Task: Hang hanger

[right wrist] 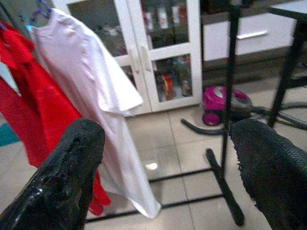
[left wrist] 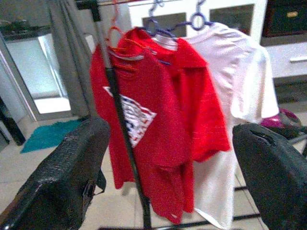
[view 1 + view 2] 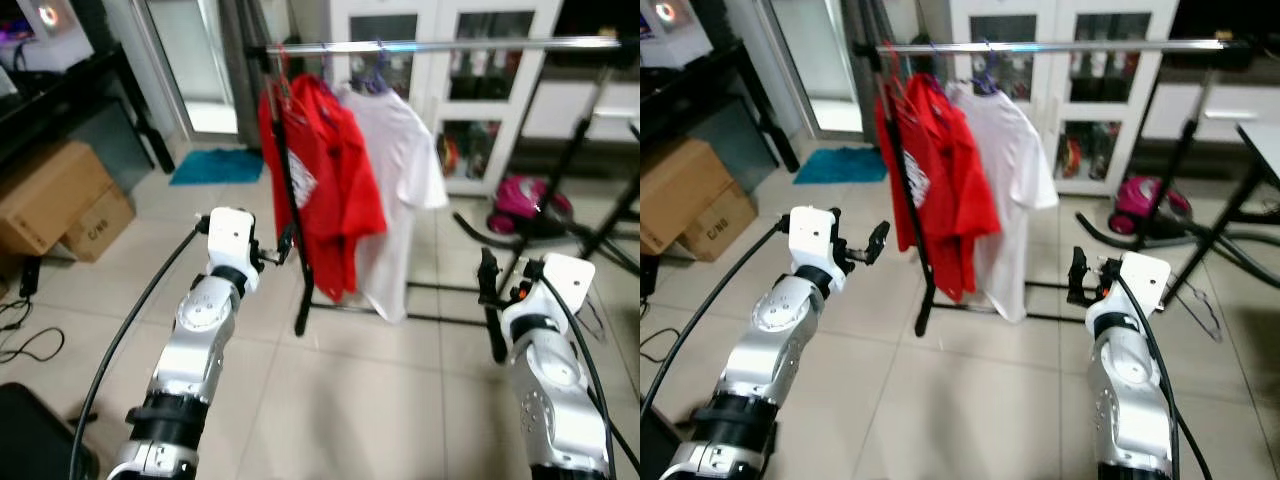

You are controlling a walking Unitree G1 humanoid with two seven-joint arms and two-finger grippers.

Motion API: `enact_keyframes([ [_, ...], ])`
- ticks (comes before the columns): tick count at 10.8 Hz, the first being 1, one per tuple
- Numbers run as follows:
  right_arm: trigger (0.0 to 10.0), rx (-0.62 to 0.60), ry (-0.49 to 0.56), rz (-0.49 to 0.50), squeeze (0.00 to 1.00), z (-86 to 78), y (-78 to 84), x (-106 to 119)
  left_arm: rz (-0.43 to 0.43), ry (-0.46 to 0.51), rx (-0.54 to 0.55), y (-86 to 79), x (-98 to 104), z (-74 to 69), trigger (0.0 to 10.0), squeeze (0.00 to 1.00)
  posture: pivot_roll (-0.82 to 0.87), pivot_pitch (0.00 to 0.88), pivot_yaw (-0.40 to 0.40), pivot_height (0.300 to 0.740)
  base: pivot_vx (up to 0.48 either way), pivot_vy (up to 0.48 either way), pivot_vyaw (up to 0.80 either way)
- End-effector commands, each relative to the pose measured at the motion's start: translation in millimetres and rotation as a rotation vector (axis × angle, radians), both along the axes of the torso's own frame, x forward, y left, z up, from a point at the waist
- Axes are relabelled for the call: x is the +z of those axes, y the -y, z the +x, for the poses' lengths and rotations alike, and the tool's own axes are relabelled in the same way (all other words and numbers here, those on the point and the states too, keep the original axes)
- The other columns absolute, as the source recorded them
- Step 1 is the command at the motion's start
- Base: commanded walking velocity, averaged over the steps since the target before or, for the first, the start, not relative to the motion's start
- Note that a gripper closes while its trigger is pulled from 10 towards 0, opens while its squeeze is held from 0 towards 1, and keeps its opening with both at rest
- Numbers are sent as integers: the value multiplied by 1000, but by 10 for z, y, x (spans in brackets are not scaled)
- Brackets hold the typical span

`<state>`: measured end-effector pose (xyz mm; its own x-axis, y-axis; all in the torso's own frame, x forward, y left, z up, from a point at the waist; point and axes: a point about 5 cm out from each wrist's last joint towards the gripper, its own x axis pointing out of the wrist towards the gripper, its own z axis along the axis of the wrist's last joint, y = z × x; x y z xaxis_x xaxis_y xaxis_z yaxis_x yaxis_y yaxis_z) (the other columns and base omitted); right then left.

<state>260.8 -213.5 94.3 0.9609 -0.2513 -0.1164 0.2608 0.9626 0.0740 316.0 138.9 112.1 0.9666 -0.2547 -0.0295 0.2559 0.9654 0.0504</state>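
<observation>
A silver rail [image 3: 450, 45] runs across the top of a black clothes rack. Red shirts [image 3: 325, 180] and a white shirt [image 3: 400, 170] hang from it on a red hanger [image 2: 115, 38] and purple hangers [image 2: 196, 21]. My left gripper [image 3: 285, 245] is raised beside the rack's black upright post [image 3: 292, 220], just left of the red shirts, open with nothing between its fingers [image 2: 62, 177]. My right gripper [image 3: 490, 275] is held up to the right of the white shirt, open and holding nothing, its fingers [image 1: 268, 167] wide apart.
A white glass-door cabinet [image 3: 480, 90] stands behind the rack. A pink vacuum cleaner [image 3: 530, 205] with its hose lies on the floor at right, near black table legs [image 3: 620, 220]. Cardboard boxes [image 3: 55, 200] and a teal mat [image 3: 215, 165] are at left.
</observation>
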Motion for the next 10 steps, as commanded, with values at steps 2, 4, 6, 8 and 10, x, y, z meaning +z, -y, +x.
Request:
enact_keyframes([
  [2,10000,31,20,10,0,39,-96,32,18,-12,0,-85,-25,-18,10000,1000,-37,0,87,740,345,0,0],
  [4,10000,50,45,18,0,56,-126,70,23,-16,-29,-54,-33,-34,10000,1000,-35,0,83,740,337,0,0],
  [6,10000,59,49,-1,0,56,-128,78,22,-14,-35,-49,-30,-39,10000,1000,-33,0,76,740,337,0,0],
  [8,10000,91,37,-64,0,91,-137,91,32,-13,-40,-33,-41,-57,10000,1000,-22,0,46,740,336,0,0],
  [10,10000,119,35,-83,0,137,-151,105,45,-15,-45,-36,-60,-85,10000,1000,-10,0,27,740,337,0,0],
])
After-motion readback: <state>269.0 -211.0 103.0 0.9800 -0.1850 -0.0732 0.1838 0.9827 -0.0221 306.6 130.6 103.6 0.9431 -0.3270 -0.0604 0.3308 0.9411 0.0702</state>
